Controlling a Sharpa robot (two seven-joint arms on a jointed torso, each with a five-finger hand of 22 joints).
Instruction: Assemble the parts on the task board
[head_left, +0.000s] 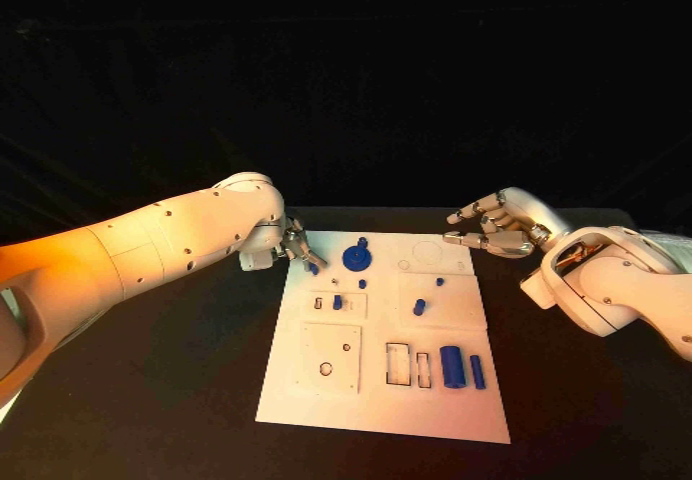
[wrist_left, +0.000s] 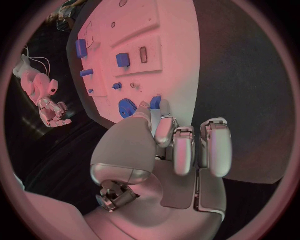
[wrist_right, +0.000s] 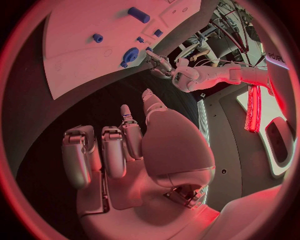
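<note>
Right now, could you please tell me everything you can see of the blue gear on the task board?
The blue gear is a round, toothed, plastic-looking disc with a raised hub, lying flat near the far edge of the white task board. The left hand is just beside it, pinching a small blue part; whether the fingers touch the gear is unclear.

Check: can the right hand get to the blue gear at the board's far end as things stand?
Probably yes. The right hand hovers open off the task board's far right corner; bare board lies between it and the blue gear. The left hand crowds the gear's other side.
</note>
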